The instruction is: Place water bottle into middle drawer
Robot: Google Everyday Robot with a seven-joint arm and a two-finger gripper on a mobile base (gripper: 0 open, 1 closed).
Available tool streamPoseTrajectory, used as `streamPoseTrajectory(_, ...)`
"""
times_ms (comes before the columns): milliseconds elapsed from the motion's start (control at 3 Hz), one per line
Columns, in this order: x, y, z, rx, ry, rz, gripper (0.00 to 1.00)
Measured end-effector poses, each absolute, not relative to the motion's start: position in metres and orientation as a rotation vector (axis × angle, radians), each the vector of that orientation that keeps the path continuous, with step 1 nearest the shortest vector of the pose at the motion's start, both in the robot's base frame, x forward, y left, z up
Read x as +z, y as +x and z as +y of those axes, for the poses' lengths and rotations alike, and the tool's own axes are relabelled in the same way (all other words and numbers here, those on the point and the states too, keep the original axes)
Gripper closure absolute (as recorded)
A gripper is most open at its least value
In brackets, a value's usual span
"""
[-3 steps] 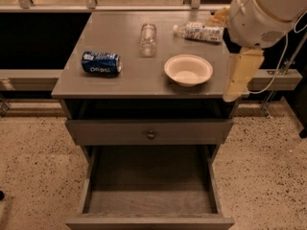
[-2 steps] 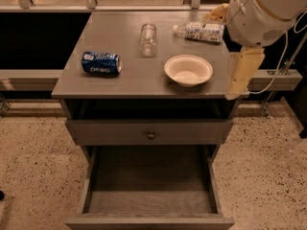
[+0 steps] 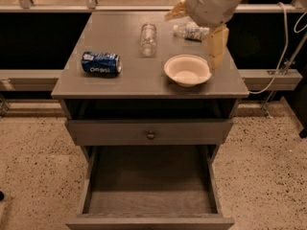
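Observation:
The clear ribbed water bottle (image 3: 147,38) lies on the grey cabinet's top (image 3: 120,80), near the back middle. The middle drawer (image 3: 151,188) is pulled out at the bottom, and its plank floor is bare. My gripper (image 3: 216,44) hangs from the white arm over the top's back right, above the white bowl's right edge and about a bottle's length right of the water bottle. It holds nothing that I can see.
A blue soda can (image 3: 100,63) lies on its side at the left. A white bowl (image 3: 187,71) sits front right. A bottle with a white-and-blue label (image 3: 191,31) lies behind it, partly hidden by the arm. The knobbed drawer front (image 3: 150,134) is partly open. A cable (image 3: 283,47) hangs at the right.
The arm and gripper have moved left, from beside the cabinet's right edge to over its back right part. The objects have not moved.

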State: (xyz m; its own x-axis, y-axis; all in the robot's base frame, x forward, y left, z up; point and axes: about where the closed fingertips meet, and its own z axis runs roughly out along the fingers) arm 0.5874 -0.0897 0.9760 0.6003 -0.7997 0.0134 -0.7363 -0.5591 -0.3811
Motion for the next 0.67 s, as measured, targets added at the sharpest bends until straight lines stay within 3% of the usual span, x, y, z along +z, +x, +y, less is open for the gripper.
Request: streamPoseTrajectory(667, 0.979, 0.602, -0.083, -0.311, -2.555, 1.149, 0.0)
